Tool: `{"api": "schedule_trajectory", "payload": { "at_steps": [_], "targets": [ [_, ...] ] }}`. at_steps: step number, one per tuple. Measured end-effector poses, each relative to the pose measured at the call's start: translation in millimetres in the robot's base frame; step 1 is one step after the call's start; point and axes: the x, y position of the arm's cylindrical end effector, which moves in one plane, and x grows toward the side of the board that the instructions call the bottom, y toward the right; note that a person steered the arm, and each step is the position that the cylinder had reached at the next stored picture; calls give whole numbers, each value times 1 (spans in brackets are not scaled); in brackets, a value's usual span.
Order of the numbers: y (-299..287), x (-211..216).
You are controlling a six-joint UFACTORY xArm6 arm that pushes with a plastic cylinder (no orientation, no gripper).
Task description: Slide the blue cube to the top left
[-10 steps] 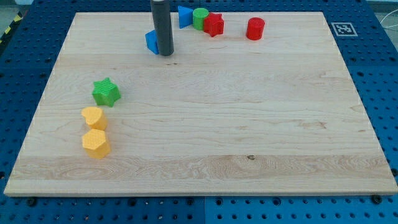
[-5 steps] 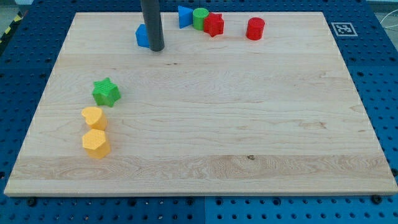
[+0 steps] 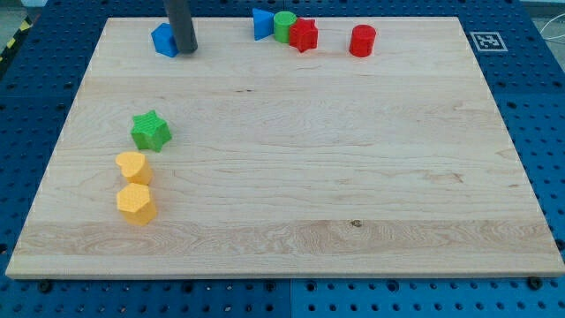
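Currently my tip rests on the wooden board near the view's top left, touching the blue cube just to its left. No claw exists here, only a straight rod. Well right sit a blue triangle, green cylinder and red star.

Pale wooden board fills most of the view; grain runs left to right, with a small dark knot toward the view's bottom, right of centre. Board lies on a blue perforated plate with regular rows of holes, visible along the view's left, right and bottom edges. White square fiducial marker with black pattern sits at the board's top right corner. Yellow-and-black striped strip at the view's top left. Lighting even and diffuse, shadows soft. No walls or windows in frame.
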Motion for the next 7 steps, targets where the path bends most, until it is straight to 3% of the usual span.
{"api": "schedule_trajectory", "payload": {
  "at_steps": [3, 5, 7],
  "targets": [
    [-42, 35],
    [-59, -33],
    [-84, -49]
  ]
}}
